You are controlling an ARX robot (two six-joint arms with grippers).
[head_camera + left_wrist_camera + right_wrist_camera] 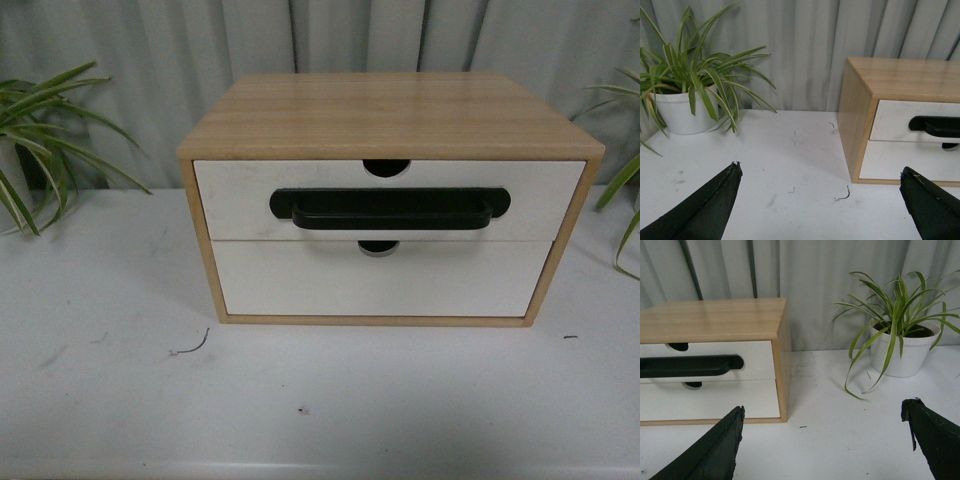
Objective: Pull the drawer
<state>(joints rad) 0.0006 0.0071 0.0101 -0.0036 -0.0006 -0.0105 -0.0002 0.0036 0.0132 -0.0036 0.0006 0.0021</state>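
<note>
A grey pleated curtain (200, 60) hangs behind a white tabletop (320, 410) that is scuffed with faint dark marks. On the tabletop, centred ahead of the robot, stands a light-wood cabinet (390, 110) with two white fronts stacked one above the other. The drawer (240, 195) is the upper one and sits shut, its front level with the cabinet's frame. Below it lies a plain white drawer front (300, 285) without a handle. A spider plant in a white pot (677, 112) stands to the cabinet's left and another potted plant (900, 352) to its right, both apart from it. A long black bar handle (390, 212) runs across the drawer on an oval backplate. The left gripper (821, 169) and right gripper (825, 406) both hang above the tabletop with jaws spread wide and empty, short of the cabinet. A half-round notch (386, 167) cuts the drawer's top edge.
</note>
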